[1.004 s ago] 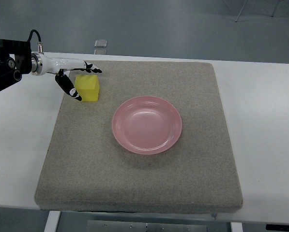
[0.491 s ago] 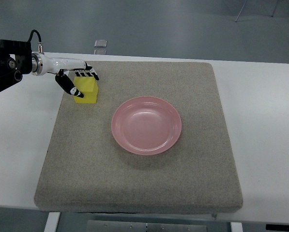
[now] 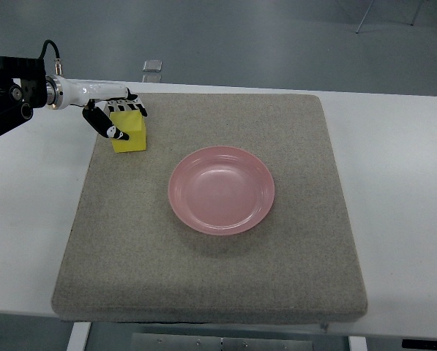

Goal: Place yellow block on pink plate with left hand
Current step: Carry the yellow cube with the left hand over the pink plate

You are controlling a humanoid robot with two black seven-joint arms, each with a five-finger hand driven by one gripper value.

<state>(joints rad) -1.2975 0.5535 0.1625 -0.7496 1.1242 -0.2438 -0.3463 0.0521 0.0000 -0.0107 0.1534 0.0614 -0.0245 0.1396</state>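
The left hand (image 3: 117, 119) is pinching the yellow block (image 3: 129, 131), thumb on its near-left face and fingers (image 3: 127, 109) curled over its top edge. Nearest the camera is bare grey mat (image 3: 203, 278) on the white desk (image 3: 401, 212); further in sits the pink plate (image 3: 222, 189), empty, well apart from the block at the mat's far-left corner. The hold looks shallow, so the block could twist or slip out during the carry and land short of the plate.
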